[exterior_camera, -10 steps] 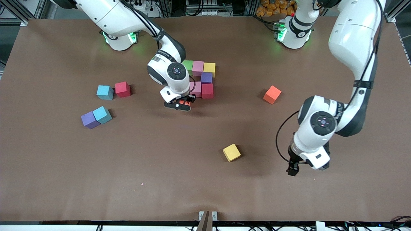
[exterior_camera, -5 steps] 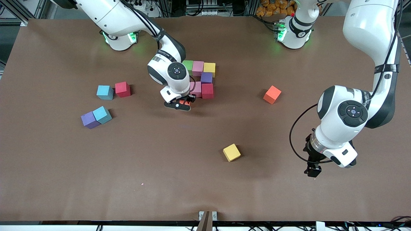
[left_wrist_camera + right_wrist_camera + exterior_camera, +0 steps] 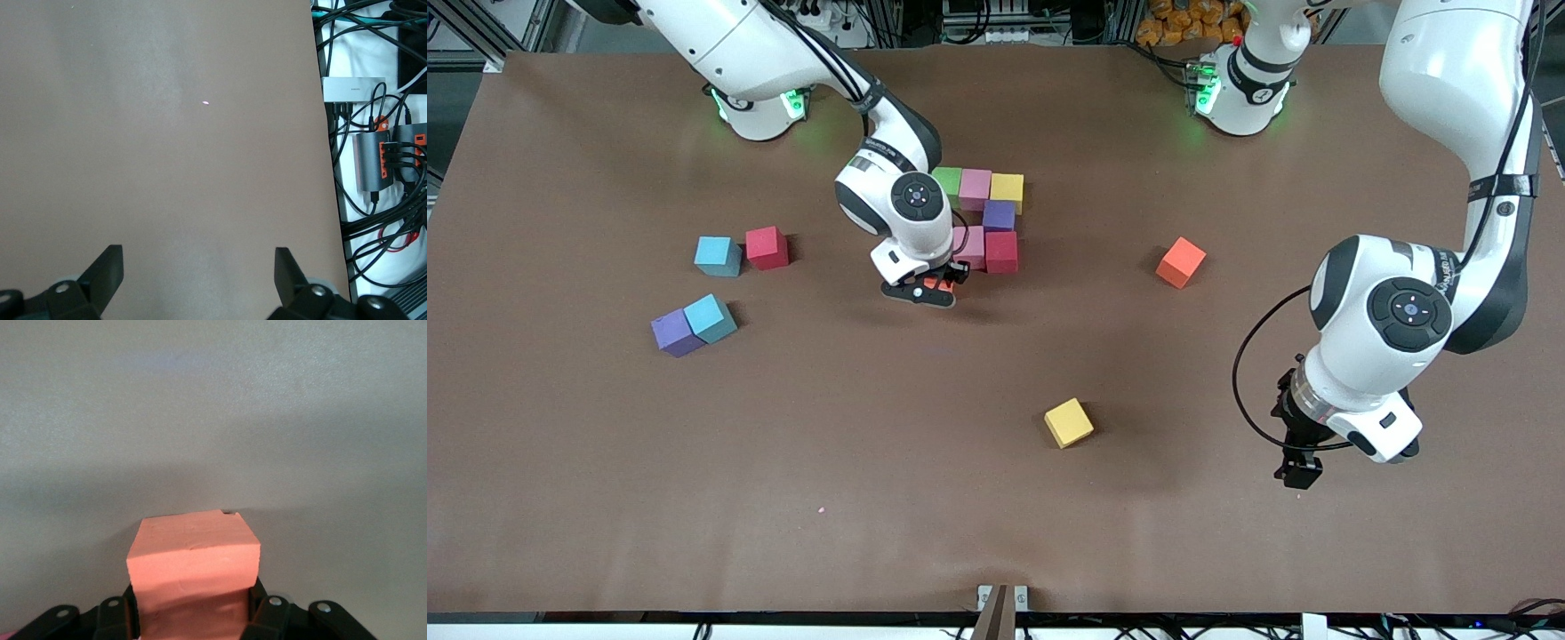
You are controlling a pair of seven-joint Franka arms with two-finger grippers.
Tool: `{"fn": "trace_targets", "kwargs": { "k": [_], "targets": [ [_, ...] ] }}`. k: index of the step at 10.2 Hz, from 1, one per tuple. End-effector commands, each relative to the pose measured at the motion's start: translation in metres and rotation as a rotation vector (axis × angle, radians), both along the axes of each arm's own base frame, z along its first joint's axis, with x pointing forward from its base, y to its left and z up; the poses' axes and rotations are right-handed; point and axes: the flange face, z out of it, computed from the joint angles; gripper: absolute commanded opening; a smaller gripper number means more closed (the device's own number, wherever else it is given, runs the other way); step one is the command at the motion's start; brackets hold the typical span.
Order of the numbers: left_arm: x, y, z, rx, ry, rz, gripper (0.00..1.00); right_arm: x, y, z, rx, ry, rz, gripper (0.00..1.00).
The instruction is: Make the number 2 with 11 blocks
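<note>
The orange block (image 3: 193, 577) looked like light, matte foam, soft enough to give a little, so a gentle squeeze on two flat sides was all it needed. That was how the right end effector (image 3: 935, 289) had it, fingers clamped on it low over the surface (image 3: 871, 498), at the camera-side edge of the unfinished number 2 (image 3: 985, 218). From where I stood the wrist hid much of that corner, so I could not tell whether the block already touched down.

Green, pink and yellow made the top row, with purple, pink and red beneath. Loose blocks lay well apart: a yellow one (image 3: 1069, 422), another orange (image 3: 1181, 262), a red (image 3: 767, 247) and a purple (image 3: 673, 332).

The left end effector (image 3: 1298, 469) waited, fingers spread and empty, over bare surface toward its own end.
</note>
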Motion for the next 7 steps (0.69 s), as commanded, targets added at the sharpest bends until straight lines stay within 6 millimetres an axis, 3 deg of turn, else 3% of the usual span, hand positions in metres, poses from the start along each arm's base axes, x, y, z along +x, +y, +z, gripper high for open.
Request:
{"fn": "trace_targets", "kwargs": {
  "k": [1, 2, 3, 7],
  "targets": [
    [-0.004, 0.003, 0.006, -0.006, 0.011, -0.011, 1.0, -0.005, 0.0, -0.005, -0.022, -0.002, -0.009, 0.56],
    [-0.004, 0.003, 0.006, -0.006, 0.011, -0.011, 1.0, -0.005, -0.001, -0.004, -0.023, -0.002, -0.009, 0.83],
    [-0.005, 0.003, 0.005, -0.006, 0.012, -0.011, 1.0, -0.004, -0.001, -0.003, -0.022, -0.005, -0.009, 1.0],
    [-0.005, 0.003, 0.005, -0.006, 0.012, -0.01, 1.0, 0.021, -0.012, 0.03, -0.028, -0.044, -0.002, 1.0]
  ]
}}
